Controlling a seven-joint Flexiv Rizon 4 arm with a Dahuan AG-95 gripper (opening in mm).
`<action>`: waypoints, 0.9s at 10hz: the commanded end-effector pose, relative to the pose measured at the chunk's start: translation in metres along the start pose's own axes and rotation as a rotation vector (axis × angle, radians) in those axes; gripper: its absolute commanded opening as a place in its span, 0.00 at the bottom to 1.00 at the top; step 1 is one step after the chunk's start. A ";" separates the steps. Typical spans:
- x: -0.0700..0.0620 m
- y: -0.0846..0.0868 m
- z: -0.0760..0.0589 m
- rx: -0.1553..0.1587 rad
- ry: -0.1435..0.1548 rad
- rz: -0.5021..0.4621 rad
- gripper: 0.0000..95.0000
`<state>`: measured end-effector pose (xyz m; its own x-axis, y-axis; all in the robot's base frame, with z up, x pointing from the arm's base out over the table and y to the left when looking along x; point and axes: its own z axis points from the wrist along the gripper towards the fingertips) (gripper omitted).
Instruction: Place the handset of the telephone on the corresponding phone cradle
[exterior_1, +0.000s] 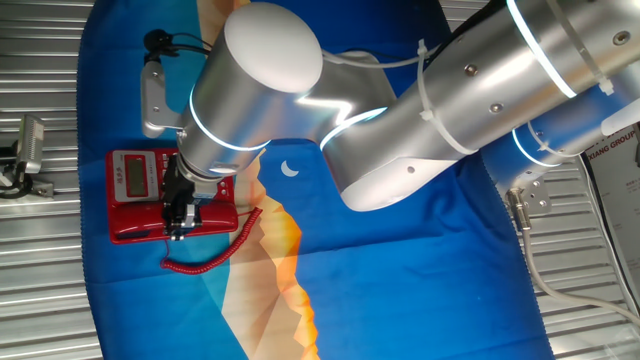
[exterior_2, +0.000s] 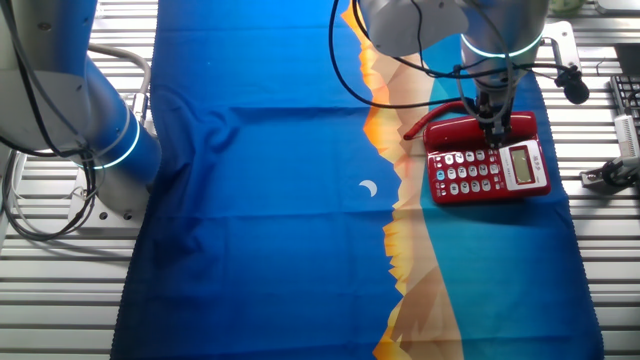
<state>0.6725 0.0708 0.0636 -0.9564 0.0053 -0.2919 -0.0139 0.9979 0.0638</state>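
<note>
The red telephone (exterior_1: 140, 205) lies on the blue cloth, with its grey-green LCD screen (exterior_1: 135, 178) and rows of buttons; it also shows in the other fixed view (exterior_2: 480, 175). The red handset (exterior_1: 215, 218) lies along the phone cradle at the base's long edge, which it covers; it also shows in the other fixed view (exterior_2: 455, 131). Its red coiled cord (exterior_1: 215, 255) trails onto the cloth. My gripper (exterior_1: 179, 228) stands straight down on the middle of the handset with its fingers close against it, and also shows in the other fixed view (exterior_2: 494, 128).
A blue and orange cloth (exterior_1: 420, 270) covers the slatted metal table. A grey bracket with black cables (exterior_1: 158, 95) stands just beyond the phone. A metal clamp (exterior_1: 25, 155) sits off the cloth's edge. A black microphone-like object (exterior_2: 575, 85) and a second arm's base (exterior_2: 110, 150) show.
</note>
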 end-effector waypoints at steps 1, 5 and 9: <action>0.000 0.000 0.000 0.001 0.001 0.002 0.00; 0.000 0.000 0.001 0.000 -0.002 -0.001 0.00; 0.000 0.000 0.001 0.001 -0.006 -0.001 0.00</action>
<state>0.6730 0.0711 0.0629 -0.9548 0.0041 -0.2971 -0.0155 0.9978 0.0637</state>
